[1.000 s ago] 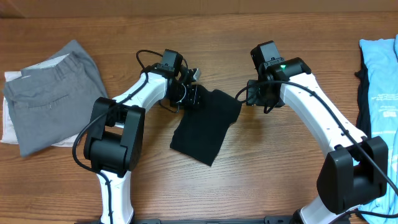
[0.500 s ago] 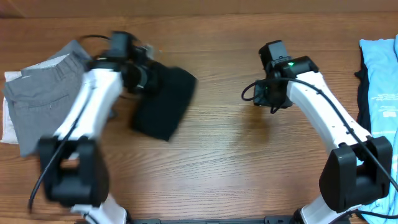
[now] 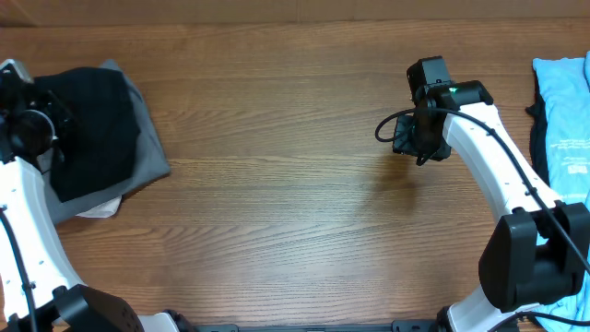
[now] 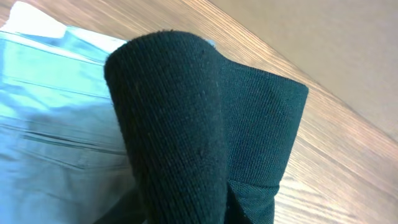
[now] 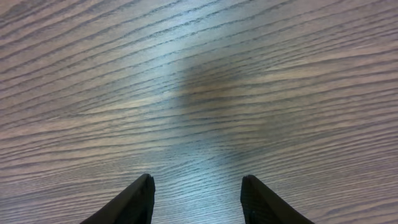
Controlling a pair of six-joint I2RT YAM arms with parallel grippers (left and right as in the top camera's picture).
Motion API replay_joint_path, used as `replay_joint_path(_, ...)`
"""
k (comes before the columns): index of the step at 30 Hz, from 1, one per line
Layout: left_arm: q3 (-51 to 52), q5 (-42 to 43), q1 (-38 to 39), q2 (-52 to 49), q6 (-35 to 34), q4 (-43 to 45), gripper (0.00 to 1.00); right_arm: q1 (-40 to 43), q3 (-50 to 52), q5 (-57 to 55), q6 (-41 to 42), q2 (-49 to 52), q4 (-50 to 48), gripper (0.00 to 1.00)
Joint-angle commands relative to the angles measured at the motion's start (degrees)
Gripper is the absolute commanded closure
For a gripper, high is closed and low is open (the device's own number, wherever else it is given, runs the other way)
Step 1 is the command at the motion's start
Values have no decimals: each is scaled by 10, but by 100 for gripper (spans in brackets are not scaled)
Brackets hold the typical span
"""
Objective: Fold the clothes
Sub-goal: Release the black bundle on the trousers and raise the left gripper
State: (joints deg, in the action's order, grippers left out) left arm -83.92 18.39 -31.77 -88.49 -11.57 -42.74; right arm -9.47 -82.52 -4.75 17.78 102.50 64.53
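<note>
One garment is your business here: the clothes [image 3: 97,129], a black bundle at the far left of the tabletop [image 3: 277,184], sitting over the grey trousers [image 3: 147,159]. Your left pincer [image 3: 39,129] is at the bundle's left edge, closed on the black cloth. Its fingers do not show in the left wrist view. There the clothes [image 4: 186,124] fill the frame as a rounded fold of ribbed knit close to the lens, with the trousers pale beneath.

Expect the cloth to be light, limp and in no way fragile. It will sag from any single hold and slide open wherever the layers are loose. The knit surface looks matte rather than slick, so a firm pinch should keep it. If you take a new hold, I would pinch through all the layers at a folded edge or corner. A pinch in the middle of a panel would only lift one sheet.

From overhead, the bundle's long axis runs from the far side of the tabletop toward your near side, and the near end leans a little to the right. No logo or lettering shows, so you cannot tell which end is the collar and which the hem.

Moving rightward, the middle of the tabletop is bare wood. Your right pincer [image 5: 196,199] hangs above that wood with its fingers apart and nothing between them, well apart from the clothes. At the far right edge lies a light-blue garment [image 3: 562,101], which is not part of this job.
</note>
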Motion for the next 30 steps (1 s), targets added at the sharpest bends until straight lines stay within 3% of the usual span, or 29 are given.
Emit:
replay_joint_path(1, -7, 1, -24, -14, 28, 23, 96, -1, -12, -3, 0, -8, 3, 51)
replay_joint_path(5, -7, -70, -28, -64, 28, 41, 96, -1, -12, -3, 0, -8, 6, 51)
replay_joint_path(10, -7, -73, -31, -112, 28, 116, 96, -1, -12, -3, 0, -8, 13, 51)
replay_joint_path(12, -7, -97, -31, -122, 28, 157, 87, -1, -12, -3, 0, -8, 17, 51)
replay_joint_path(13, -7, -108, -31, -124, 28, 172, 76, -1, -12, -3, 0, -8, 18, 51)
replay_joint_path(16, -7, -162, -33, -125, 28, 199, 23, -1, -12, -3, 2, -8, 18, 51)
replay_joint_path(17, -10, -176, -39, -125, 28, 205, 0, -1, -12, -3, 2, -8, 17, 50)
replay_joint_path(23, -100, -173, -64, -116, 28, 117, 0, -1, -12, -1, 2, -8, 15, 43)
replay_joint_path(24, -118, -172, -64, -115, 28, 98, 0, -1, -12, 0, 2, -8, 14, 39)
replay_joint_path(27, -180, -143, -43, -111, 28, 30, 0, -1, -12, 34, 2, -8, -4, 0)
replay_joint_path(30, -216, -95, 5, -104, 33, -40, 0, -1, -12, 99, 2, -8, -42, 0)
